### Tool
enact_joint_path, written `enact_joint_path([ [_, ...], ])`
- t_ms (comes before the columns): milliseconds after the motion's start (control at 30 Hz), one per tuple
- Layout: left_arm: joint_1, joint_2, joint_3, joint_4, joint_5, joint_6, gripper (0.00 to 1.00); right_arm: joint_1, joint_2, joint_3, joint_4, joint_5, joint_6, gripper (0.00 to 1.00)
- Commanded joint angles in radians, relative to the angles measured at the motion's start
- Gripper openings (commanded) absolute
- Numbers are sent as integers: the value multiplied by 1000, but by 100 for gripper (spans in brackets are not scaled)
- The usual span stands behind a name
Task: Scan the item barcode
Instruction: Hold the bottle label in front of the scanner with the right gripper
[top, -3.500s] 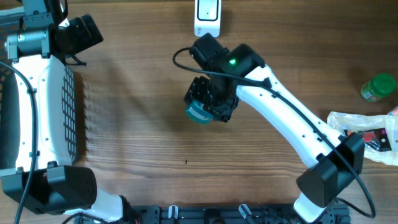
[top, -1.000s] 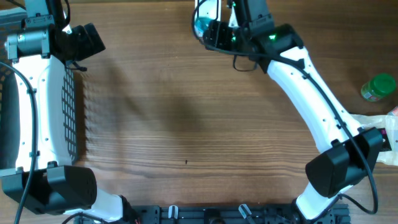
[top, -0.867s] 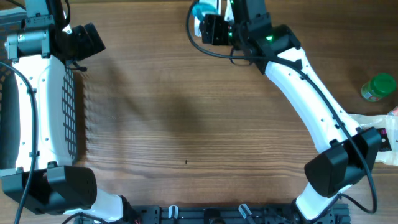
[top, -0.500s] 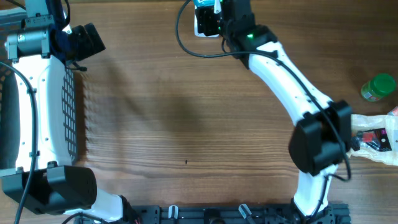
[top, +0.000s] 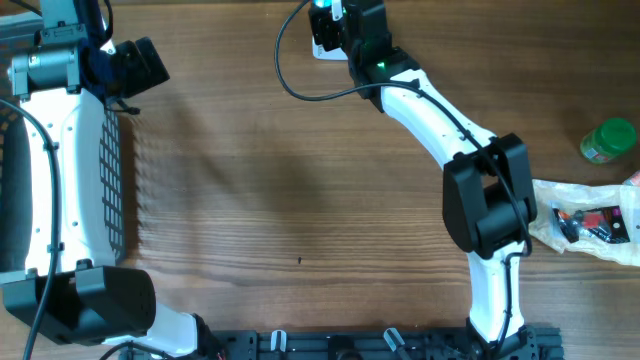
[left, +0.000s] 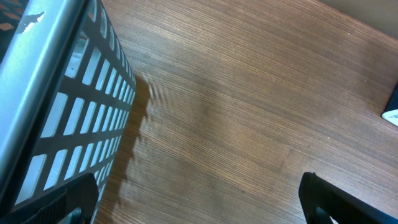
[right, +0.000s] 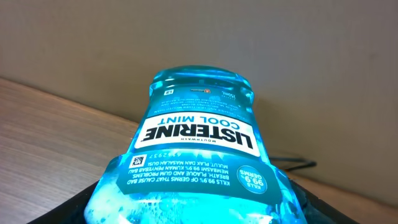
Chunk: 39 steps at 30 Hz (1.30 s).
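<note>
Nearest the base, at the right edge of the counter (top: 300, 200): a plastic bag (top: 590, 220) of packets and, just past it, a green-capped jar (top: 608, 140), both well apart from the work. Over on the left, beside a wire basket (left: 74, 93): the left hand (left: 199, 202), spread wide, carrying nothing, hovering above bare wood. Farthest out, at the far edge: the right hand (top: 330, 18), clamped around a blue mouthwash bottle (right: 198, 155), lifted off the counter and brought to the white scanner (top: 322, 50); beside it or above it, too overlapped to tell. Front label toward the wrist camera, no barcode made out there. By judgement: pickup and carry done, bottle presented. Left to do: getting the code read, perhaps with a turn of the bottle, then setting it down.
</note>
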Motion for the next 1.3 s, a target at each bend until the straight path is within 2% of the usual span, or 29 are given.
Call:
enact_joint_path([
  [0, 5, 6, -6, 0, -8, -2, 100, -5, 20, 20, 62, 24, -46, 68],
  [200, 5, 6, -6, 0, -8, -2, 100, -9, 60, 20, 61, 25, -41, 65],
  [800, 5, 6, -6, 0, -8, -2, 100, -9, 78, 20, -28, 24, -38, 64],
  [1267, 5, 6, -6, 0, -8, -2, 100, -17, 80, 20, 79, -63, -40, 63],
])
